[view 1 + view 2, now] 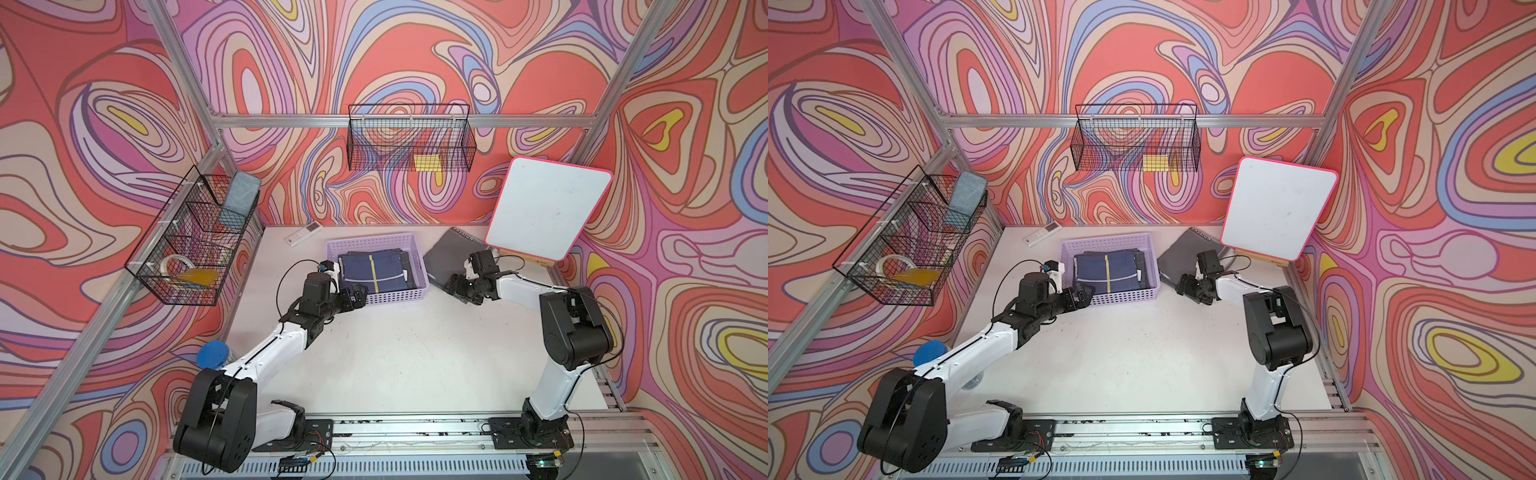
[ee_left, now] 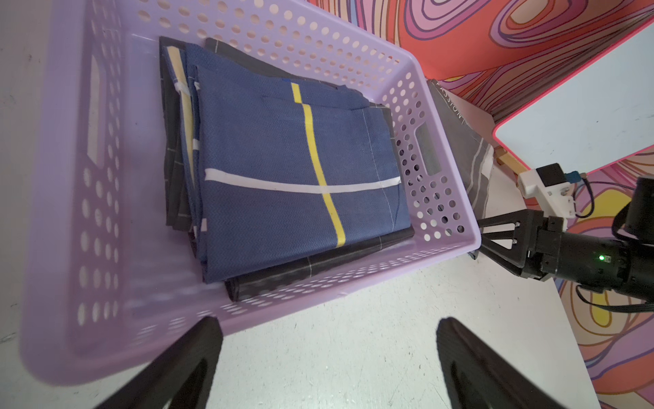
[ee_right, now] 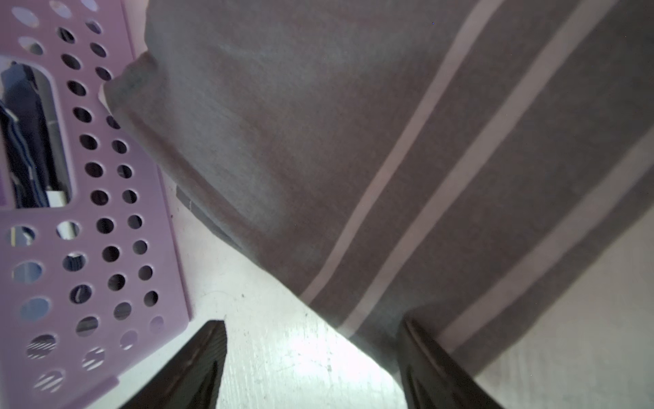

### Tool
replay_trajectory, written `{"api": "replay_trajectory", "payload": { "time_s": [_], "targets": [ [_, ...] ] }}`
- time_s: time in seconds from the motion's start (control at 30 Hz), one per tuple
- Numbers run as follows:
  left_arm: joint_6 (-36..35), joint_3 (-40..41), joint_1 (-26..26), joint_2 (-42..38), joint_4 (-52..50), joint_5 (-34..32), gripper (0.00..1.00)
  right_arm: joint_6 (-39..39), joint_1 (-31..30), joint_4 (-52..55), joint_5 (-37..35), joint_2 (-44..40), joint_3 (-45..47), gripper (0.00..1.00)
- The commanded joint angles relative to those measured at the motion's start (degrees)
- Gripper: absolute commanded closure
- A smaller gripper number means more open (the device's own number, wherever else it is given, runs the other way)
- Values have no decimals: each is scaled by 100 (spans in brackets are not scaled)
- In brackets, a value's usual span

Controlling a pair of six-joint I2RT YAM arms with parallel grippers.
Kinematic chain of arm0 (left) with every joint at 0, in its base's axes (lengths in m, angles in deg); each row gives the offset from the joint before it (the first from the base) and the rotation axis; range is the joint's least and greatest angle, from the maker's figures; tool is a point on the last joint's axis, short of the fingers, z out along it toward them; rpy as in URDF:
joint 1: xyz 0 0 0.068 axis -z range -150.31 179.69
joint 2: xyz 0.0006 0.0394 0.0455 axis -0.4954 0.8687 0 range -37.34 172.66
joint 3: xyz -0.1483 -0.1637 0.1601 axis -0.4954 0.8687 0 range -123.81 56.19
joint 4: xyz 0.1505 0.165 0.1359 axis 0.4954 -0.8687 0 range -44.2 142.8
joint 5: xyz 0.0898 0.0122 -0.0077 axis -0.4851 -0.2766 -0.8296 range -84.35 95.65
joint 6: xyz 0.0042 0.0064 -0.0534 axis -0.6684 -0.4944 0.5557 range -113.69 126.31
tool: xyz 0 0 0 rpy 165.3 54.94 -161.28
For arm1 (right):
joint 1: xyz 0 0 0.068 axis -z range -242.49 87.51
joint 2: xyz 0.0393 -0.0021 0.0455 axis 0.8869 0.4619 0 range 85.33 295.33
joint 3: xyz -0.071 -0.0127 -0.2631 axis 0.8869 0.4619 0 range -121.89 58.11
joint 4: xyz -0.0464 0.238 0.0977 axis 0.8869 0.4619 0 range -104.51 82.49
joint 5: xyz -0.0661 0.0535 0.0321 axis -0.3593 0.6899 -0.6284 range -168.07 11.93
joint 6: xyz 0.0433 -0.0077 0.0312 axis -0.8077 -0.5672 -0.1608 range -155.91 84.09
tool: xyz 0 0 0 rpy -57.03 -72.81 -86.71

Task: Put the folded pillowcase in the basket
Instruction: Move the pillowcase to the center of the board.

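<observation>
Right wrist: grey pillowcase (image 3: 354,141) beside basket (image 3: 155,226)

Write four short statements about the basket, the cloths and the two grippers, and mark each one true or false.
A folded blue cloth lies in the purple basket. True.
The grey striped pillowcase is in the basket. False: it lies on the table beside it.
The left gripper is open. True.
The right gripper is shut on the grey pillowcase. False: its jaws stand open at the cloth's corner.
</observation>
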State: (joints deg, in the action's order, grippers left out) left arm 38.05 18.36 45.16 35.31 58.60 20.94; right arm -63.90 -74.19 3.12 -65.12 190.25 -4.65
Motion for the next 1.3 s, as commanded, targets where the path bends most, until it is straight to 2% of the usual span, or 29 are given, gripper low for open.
{"api": "replay_trajectory", "payload": {
  "time_s": [0.0, 0.17, 0.37, 0.5, 0.83, 1.27],
  "targets": [
    [-6, -78, 34, -53, 27, 44, 1, 92, -7, 384, -263, -440, 18, 23],
    [-9, -86, 33, -41, 16, 37, 1, 82, 8, 748, -904, -835, -192, 24],
    [-15, -94, 33, -47, 3, 35, 1, 69, 46, 1015, -1026, -588, -432, 41],
    [-17, -99, 36, -26, 3, 40, 1, -8, 110, 1023, -1007, -493, -347, 49],
    [2, -111, 36, -9, -4, 57, 1, -13, 302, 939, -899, -209, -142, 50],
    [-3, -111, 36, 2, -4, 44, 1, 4, 351, 726, -764, 158, -122, 65]
  ]
}}
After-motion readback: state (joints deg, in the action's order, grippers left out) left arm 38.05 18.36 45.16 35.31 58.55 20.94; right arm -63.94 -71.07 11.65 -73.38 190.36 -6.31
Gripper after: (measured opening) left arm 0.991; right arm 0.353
